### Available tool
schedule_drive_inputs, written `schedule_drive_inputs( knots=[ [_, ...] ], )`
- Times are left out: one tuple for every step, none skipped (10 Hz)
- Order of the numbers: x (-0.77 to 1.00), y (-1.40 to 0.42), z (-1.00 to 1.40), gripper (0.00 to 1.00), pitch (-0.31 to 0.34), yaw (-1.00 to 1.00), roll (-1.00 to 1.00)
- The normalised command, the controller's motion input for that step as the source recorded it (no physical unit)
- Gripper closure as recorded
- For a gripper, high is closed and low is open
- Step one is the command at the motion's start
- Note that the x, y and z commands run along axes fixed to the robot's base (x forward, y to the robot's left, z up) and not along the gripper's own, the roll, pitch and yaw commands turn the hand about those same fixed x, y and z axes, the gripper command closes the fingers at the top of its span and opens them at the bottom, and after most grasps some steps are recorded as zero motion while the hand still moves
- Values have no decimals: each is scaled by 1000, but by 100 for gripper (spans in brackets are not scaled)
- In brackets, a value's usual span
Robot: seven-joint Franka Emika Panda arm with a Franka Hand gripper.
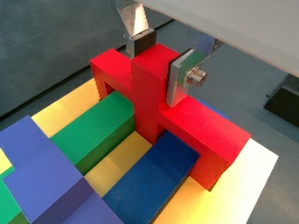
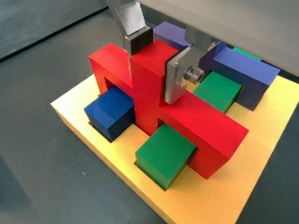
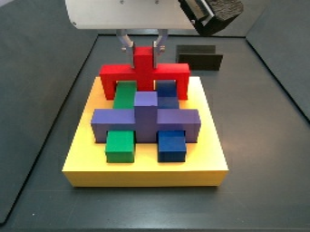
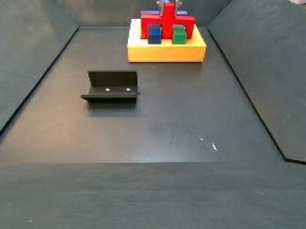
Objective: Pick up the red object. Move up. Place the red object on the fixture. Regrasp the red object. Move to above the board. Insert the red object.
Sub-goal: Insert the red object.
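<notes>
Observed in a side view, left to right: the fixture (image 4: 111, 86) stands alone on the dark counter (image 4: 156, 134), well apart from the board (image 4: 167, 51), which lies toward the far end.

The other side view shows the board (image 3: 145, 159) as a yellow slab carrying a purple cross-shaped block (image 3: 145, 118) at its middle, with a green block (image 3: 120, 145) and a blue block (image 3: 172, 145) seated in slots just in front of it. The red object (image 3: 145, 77) stands upright at the board's far edge, its crossbar level, its two legs down into the board and its central stub pointing up. The fixture (image 3: 200, 57) sits behind and to the right of the board.

The end effector (image 3: 144, 45) is directly over the red object, clenched on its central stub. In both wrist views the silver fingers (image 1: 183, 74) (image 2: 177, 77) press flat against opposite faces of the stub. The red object (image 1: 163, 105) (image 2: 158, 101) spans between the green block (image 2: 170, 153) and blue block (image 2: 111, 112) on the board (image 2: 222, 188).
</notes>
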Motion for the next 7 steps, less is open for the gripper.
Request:
schedule_drive_inputs(
  knots=[
    [0, 0, -317, 100, 6, 0, 71],
    [163, 0, -569, 100, 84, 0, 144],
    [180, 0, -649, 100, 171, 0, 226],
    [177, 0, -657, 100, 196, 0, 200],
    [103, 0, -637, 100, 157, 0, 183],
    [20, 0, -494, 100, 114, 0, 149],
    [0, 0, 0, 100, 0, 0, 0]
  ],
)
